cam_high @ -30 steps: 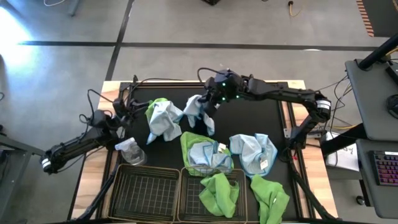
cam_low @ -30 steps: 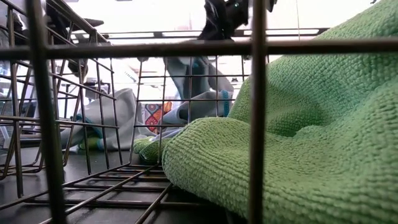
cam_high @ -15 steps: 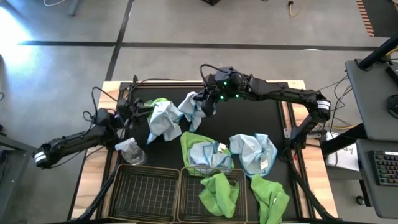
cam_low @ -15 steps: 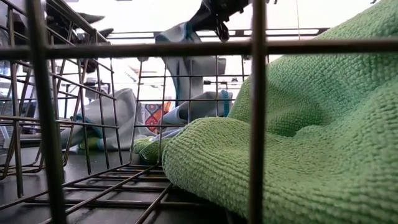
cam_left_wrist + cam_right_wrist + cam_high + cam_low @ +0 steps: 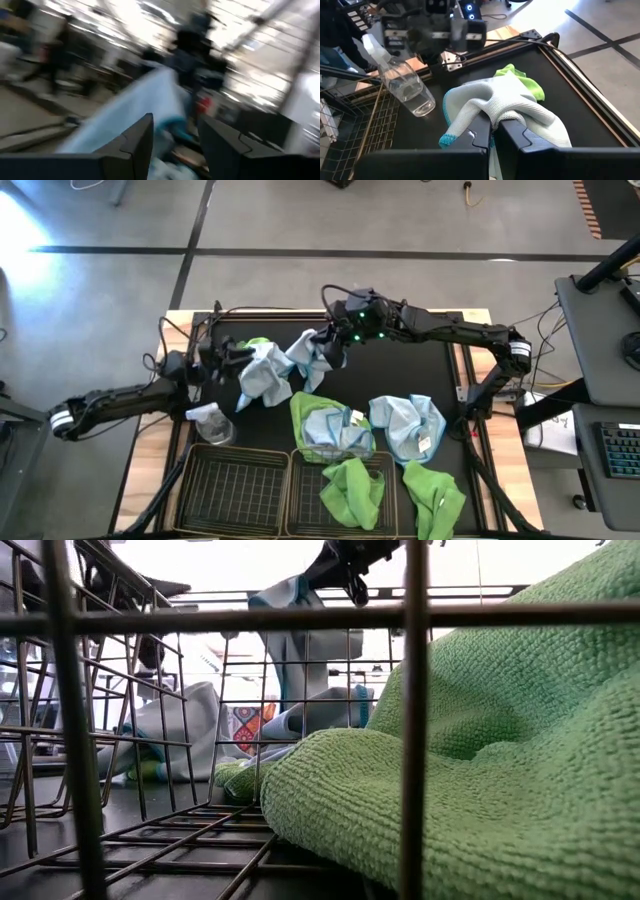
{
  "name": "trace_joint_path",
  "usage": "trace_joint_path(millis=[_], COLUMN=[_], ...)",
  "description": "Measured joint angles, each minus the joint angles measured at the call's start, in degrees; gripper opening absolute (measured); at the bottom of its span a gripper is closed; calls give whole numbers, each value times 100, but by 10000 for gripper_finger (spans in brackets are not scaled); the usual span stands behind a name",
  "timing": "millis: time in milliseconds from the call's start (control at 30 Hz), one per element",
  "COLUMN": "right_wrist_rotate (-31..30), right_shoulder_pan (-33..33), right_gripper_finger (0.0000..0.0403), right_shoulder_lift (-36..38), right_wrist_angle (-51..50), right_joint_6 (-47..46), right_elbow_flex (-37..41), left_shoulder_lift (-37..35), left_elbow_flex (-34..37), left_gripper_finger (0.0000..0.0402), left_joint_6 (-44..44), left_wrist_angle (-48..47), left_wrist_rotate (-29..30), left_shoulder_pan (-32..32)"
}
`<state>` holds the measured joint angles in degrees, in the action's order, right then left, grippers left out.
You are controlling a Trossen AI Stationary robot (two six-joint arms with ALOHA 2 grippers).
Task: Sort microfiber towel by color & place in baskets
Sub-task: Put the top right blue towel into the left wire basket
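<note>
Left claw (image 5: 232,356) now nearer, gaping, empty; right claw (image 5: 330,352) pinching blue towel (image 5: 308,352); green towel (image 5: 352,490) in right basket (image 5: 385,465).

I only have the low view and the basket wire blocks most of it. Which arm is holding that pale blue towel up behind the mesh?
Observer: The right gripper. Its wrist view shows its fingers shut on the pale blue towel.
Operator: Where is the left one?
Observer: The left gripper is open, beside a blue-and-green towel heap at the mat's far left.
Operator: Which basket holds the green I see?
Observer: The right basket, with a green towel in it. The left basket shows only mesh.
</note>
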<state>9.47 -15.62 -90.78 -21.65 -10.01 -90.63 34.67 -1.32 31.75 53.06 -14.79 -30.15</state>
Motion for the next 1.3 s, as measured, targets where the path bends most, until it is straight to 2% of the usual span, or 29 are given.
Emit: trace_joint_path(millis=[100,167,333,467,567,700,867,1067,1300], right_wrist_rotate=[0,0,-1,-2,-43,-102,-341,-481,-482], right_shoulder_pan=[0,0,0,0,-2,-2,-4,-7,-4], right_gripper_finger=[9,9,9,9,9,9,9,9,9], right_shoulder_lift=[-4,-7,-7,-7,-7,-7,-7,-7,-7], right_wrist_angle=[-150,-243,-349,-336,-337,-334,-334,-334,-111], right_joint_6=[10,12,50,95,165,317,373,412,422], right_elbow_flex=[-2,-2,-2,-2,-2,-2,-2,-2,-2], left_shoulder_lift=[134,190,271,306,320,406,744,1206,1808], left_elbow_flex=[2,2,2,-1,-257,-1030,-2118,-2627,-2974], left_gripper_finger=[139,139,139,139,139,139,139,139,139], left_joint_6=[-270,-577,-1608,-2318,-2422,-2502,-2929,-2947,-2957], left_wrist_angle=[-13,15,8,-3,-384,-1551,-3046,-3163,-3100], left_wrist_rotate=[664,896,933,649,265,-116,-124,-148,-443], left_shoulder_pan=[0,0,2,0,0,7,84,174,240])
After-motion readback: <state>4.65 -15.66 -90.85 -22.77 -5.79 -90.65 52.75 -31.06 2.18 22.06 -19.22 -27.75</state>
